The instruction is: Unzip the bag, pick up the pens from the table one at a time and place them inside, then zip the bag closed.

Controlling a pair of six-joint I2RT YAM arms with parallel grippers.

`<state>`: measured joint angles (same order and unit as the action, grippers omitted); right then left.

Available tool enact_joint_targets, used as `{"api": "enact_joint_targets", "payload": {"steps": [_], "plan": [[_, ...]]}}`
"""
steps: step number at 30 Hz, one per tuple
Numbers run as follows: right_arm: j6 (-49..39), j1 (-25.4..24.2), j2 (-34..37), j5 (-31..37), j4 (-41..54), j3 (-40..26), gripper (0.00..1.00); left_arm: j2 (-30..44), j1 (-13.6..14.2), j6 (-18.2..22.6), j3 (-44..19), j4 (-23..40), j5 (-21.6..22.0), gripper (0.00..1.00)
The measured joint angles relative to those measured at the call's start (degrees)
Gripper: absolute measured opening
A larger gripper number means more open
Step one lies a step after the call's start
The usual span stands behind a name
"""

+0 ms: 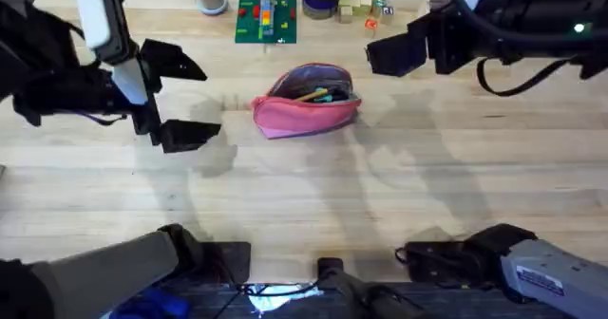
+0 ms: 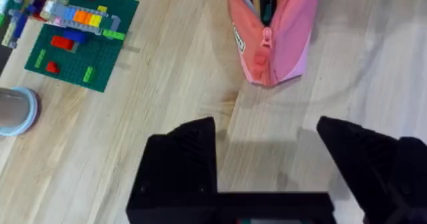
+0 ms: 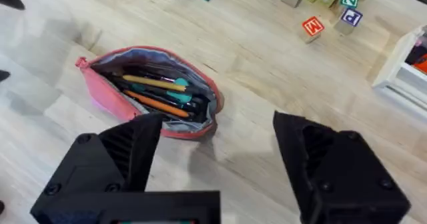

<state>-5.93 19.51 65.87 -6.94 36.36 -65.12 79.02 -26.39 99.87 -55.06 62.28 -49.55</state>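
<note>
Between both open hands, bag (image 1: 306,101)

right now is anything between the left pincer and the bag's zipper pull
Nothing visible. Bare table lies between the open left pincer and the zipper pull at the near end of the open bag.

Bare wood lies all around the pouch, and the far edge is crowded.

The pink soft fabric pouch (image 1: 306,110) is seen unzipped on the light wooden plank table (image 1: 313,196), with open wood on its left, right and near sides. Behind it, near the far edge, a green flat brick plate with small coloured bricks (image 1: 266,19) and a few small wooden letter blocks (image 1: 369,8) are set. The open black left gripper (image 1: 178,98) and open black right gripper (image 1: 399,49) are held apart from the pouch.
</note>
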Motion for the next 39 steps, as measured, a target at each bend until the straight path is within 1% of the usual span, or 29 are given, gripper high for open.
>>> {"api": "enact_joint_targets", "payload": {"steps": [4,9,16,30,33,36,39], "plan": [[0.0,0.0,0.0,0.0,0.0,0.0,0.996,0.0,-0.8,0.5,1.6,-0.7,-1.2,0.950],[0.0,0.0,0.0,0.0,0.0,0.0,0.996,0.7,-0.9,0.7,1.7,-0.8,-2.3,0.950],[0.0,0.0,0.0,0.0,0.1,0.0,0.996,5.0,-0.9,0.6,1.7,-0.8,-2.6,0.950],[-0.6,0.1,0.0,0.0,0.0,0.0,0.996,5.3,-0.9,0.6,1.7,-0.8,-3.0,0.950],[-2.3,1.2,0.0,0.0,0.1,0.0,0.996,5.3,-0.9,0.6,1.7,-0.8,-3.0,0.950],[-3.4,3.7,0.2,0.0,0.5,-0.5,0.996,5.3,-0.9,0.6,1.7,-0.8,-3.0,0.950],[-4.1,6.2,2.2,0.0,2.2,-3.5,0.996,5.3,-0.9,0.6,1.7,-0.8,-3.0,0.950]]}}
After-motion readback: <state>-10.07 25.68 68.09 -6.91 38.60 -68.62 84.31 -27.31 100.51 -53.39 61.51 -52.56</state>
